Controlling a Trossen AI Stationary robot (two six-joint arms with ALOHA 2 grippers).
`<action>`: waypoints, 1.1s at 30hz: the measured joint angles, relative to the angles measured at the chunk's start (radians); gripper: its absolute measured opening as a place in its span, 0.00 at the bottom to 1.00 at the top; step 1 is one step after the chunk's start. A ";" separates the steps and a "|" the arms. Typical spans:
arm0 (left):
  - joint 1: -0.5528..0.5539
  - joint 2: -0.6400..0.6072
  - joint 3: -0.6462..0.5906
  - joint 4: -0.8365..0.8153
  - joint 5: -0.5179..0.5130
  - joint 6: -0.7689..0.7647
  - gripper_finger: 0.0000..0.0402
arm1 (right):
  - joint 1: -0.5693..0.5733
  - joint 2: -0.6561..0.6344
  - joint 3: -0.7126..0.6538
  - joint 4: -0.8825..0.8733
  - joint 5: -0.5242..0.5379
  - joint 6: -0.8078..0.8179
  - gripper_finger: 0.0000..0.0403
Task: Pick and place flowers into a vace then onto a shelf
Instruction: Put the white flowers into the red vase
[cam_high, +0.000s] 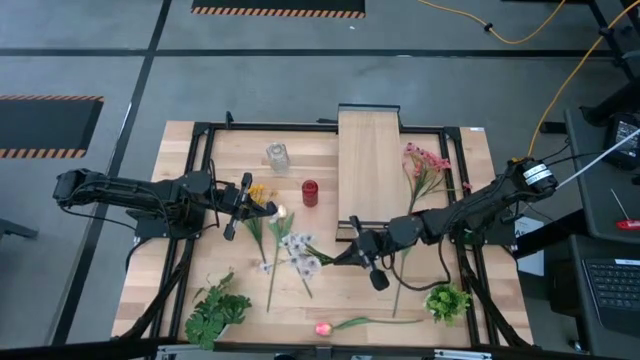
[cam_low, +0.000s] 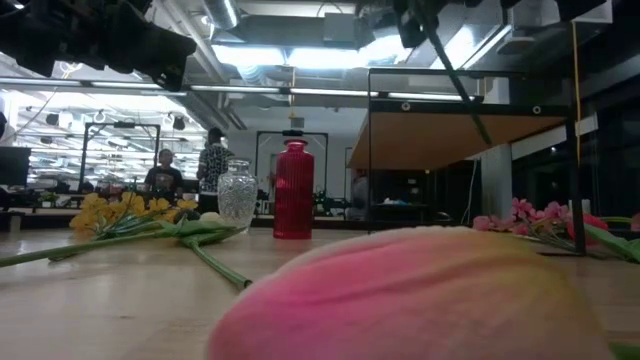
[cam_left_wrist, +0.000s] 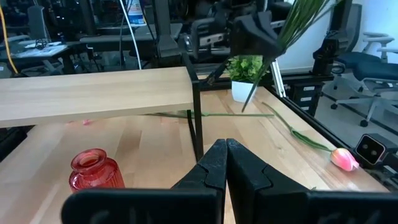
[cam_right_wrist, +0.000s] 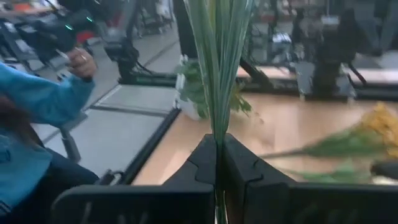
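Flowers (cam_high: 290, 250) are what I'm handling: long, thin artificial stems that I judge light and springy, so each will droop and swing when lifted by one end. I'd take hold low on the stem, clear of the blossoms, so the free end can be steered into the narrow vace (cam_high: 277, 156), which looks like fragile glass and easy to tip.

My right gripper (cam_high: 352, 254) is pinched tight on a bundle of green blades (cam_right_wrist: 217, 56); in its wrist view they rise straight out from between the fingers. They are flower stems, not plain greenery. White sprigs (cam_high: 300, 252) top the bundle, pointing toward the left arm; the pink spray (cam_high: 425, 165) lies behind it, past the shelf (cam_high: 370, 160). A pink tulip (cam_high: 323, 328) rests nearer the table's front edge.

My left gripper (cam_high: 246, 205) is closed with nothing between its fingers, hovering just beside the yellow daisies (cam_high: 258, 192). The vace stands beyond it, well apart from both claws.
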 joint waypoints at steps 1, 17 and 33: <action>0.000 0.000 0.000 0.000 0.000 0.000 0.01 | 0.000 0.000 0.000 0.017 -0.001 -0.016 0.02; 0.000 0.000 0.000 0.159 -0.011 0.053 0.08 | 0.000 0.001 0.001 0.165 0.105 -0.164 0.02; -0.098 0.052 0.000 0.268 -0.133 0.044 0.53 | -0.006 0.010 0.001 0.243 0.235 -0.210 0.02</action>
